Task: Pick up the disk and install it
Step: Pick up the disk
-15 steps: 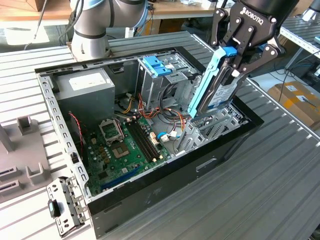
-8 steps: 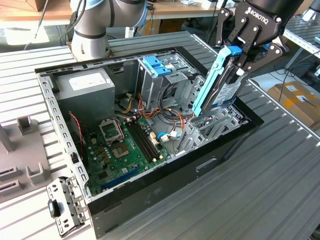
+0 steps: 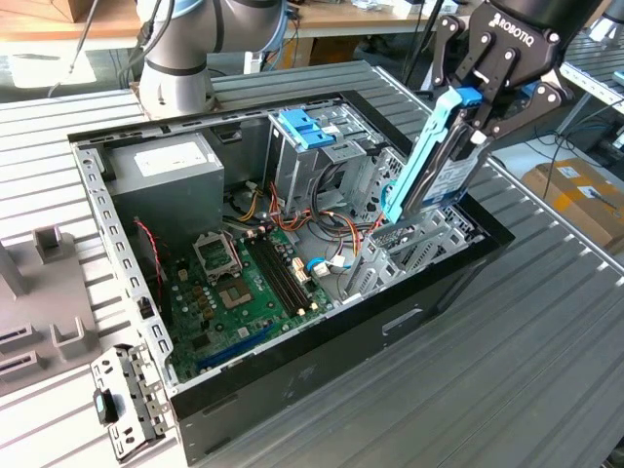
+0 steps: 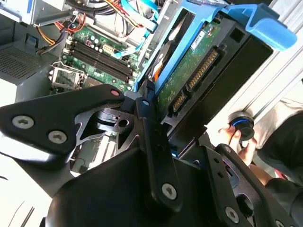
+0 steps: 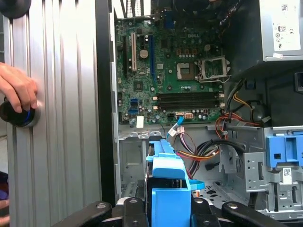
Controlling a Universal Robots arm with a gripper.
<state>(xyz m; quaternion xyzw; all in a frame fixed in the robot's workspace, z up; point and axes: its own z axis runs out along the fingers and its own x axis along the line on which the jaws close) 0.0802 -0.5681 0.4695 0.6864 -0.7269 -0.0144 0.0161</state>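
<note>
Exterior view: my tool [image 3: 473, 117] pinches the tilted disk [image 3: 439, 166] over the computer case [image 3: 322, 361]; entering askew, it could jam or snag cables [image 3: 331, 219].

Setting: robotics workshop or lab.
Work surface: ribbed aluminium table [image 3: 546, 322] carried an opened desktop computer case [image 3: 322, 380].
Equipment: robot arm base [image 3: 175, 68] stood at the table's far edge.
Surroundings: wooden benches [image 3: 361, 18] and a cardboard box [image 3: 585, 200] stood beyond.

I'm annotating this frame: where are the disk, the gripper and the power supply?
the disk [image 3: 418, 166], exterior view, blue side rail.
the gripper [image 3: 480, 122], exterior view, between its fingertips.
the power supply [image 3: 166, 161], exterior view, white sticker.
</note>
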